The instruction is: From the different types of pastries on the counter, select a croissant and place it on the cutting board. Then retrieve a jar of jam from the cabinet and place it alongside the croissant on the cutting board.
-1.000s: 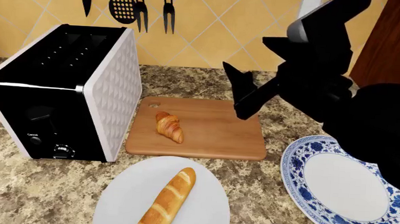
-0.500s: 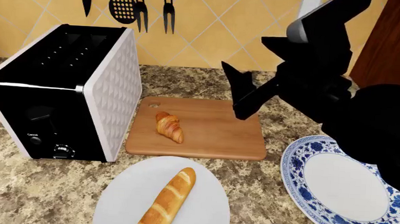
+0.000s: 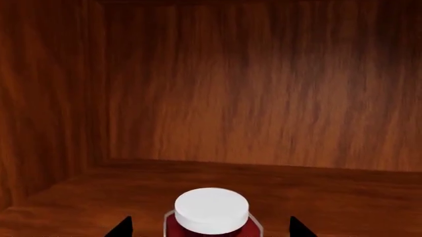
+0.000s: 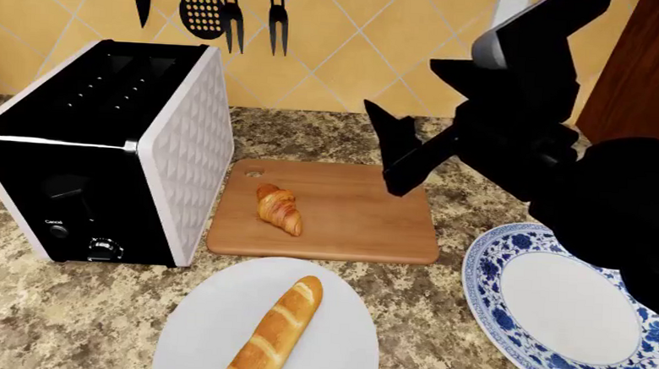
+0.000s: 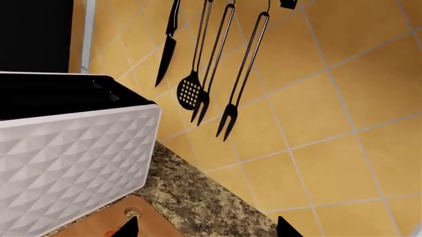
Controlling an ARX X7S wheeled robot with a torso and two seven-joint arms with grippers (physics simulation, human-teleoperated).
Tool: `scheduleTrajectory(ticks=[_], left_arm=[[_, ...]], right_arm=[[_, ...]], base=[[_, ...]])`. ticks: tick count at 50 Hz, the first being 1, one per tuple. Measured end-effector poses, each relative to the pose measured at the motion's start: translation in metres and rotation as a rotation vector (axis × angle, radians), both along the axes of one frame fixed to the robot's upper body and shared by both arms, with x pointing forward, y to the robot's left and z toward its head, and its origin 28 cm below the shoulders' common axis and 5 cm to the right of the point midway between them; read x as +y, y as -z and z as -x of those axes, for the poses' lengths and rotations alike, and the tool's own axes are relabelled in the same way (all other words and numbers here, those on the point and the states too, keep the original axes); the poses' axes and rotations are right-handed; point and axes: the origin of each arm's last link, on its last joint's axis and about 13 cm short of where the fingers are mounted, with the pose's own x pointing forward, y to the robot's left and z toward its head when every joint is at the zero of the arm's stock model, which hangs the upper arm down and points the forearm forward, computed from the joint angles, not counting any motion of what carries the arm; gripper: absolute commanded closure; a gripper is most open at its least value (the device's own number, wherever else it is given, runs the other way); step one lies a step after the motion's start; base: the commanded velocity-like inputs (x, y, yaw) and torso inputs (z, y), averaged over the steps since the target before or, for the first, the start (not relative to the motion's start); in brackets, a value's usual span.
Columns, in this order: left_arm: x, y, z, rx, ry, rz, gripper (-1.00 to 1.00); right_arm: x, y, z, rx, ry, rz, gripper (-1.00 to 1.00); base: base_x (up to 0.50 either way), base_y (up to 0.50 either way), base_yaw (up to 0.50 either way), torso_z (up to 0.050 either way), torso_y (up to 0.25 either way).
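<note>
Jam is seen in the left wrist view as a small jar (image 3: pixel 212 217) with a whitish lid and dark red shoulder, standing upright on the wooden floor of the cabinet (image 3: pixel 264 98). The left gripper (image 3: pixel 209 228) is shown only by two dark fingertips (image 3: pixel 121 228), one on each side of the jar and clear of it (spread wide, with nothing held). The lower part of the jar is cut off by the frame edge.

On the speckled granite counter (image 4: pixel 63 306), the cutting board (image 4: pixel 361 220) is laid flat beside the toaster (image 4: pixel 105 147), its corner hole toward the tiled wall. The croissant (image 4: pixel 280 208) is lying on the board, on the half nearer the toaster. In front of the board, a baguette (image 4: pixel 271 334) is carried on a round white plate (image 4: pixel 197 330), and a blue-patterned plate (image 4: pixel 495 261) is set to the right, partly covered by the right arm.

The right gripper (image 4: pixel 390 150) is held above the far right corner of the board, touching nothing. In the right wrist view its two fingertips (image 5: pixel 126 228) are seen apart at the frame edge, with the tiled wall, the board's holed corner and the hanging utensils (image 5: pixel 197 74) (a knife, a slotted spoon and a fork can be made out) beyond them. Nothing is gripped between them.
</note>
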Motion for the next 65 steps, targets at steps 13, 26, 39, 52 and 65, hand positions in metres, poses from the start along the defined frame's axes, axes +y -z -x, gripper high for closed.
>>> scheduleTrajectory(ticks=[13,26,39,52,65], left_arm=[[-0.002,-0.001,0.004,0.02,-0.003,0.005,-1.0],[-0.004,-0.002,0.007,0.029,-0.007,0.025,-1.0],[-0.004,-0.011,0.018,-0.018,-0.007,0.035,-1.0],[-0.004,-0.012,0.021,-0.033,-0.006,0.047,1.0],[-0.002,-0.013,0.027,-0.015,-0.018,0.018,1.0]], right_arm=[[0.0,0.0,-0.001,0.0,0.0,-0.002,-1.0],[0.0,0.0,-0.001,0.0,0.004,-0.006,-1.0],[0.0,0.001,-0.001,0.003,0.005,-0.009,-1.0],[0.0,0.003,-0.002,0.009,0.005,-0.012,-1.0],[0.0,0.005,-0.002,0.011,0.006,-0.018,-1.0]], base=[[0.0,0.0,0.0,0.0,0.0],[0.0,0.0,0.0,0.0,0.0],[0.0,0.0,0.0,0.0,-0.094],[0.0,0.0,0.0,0.0,-0.001],[0.0,0.0,0.0,0.0,-0.002]])
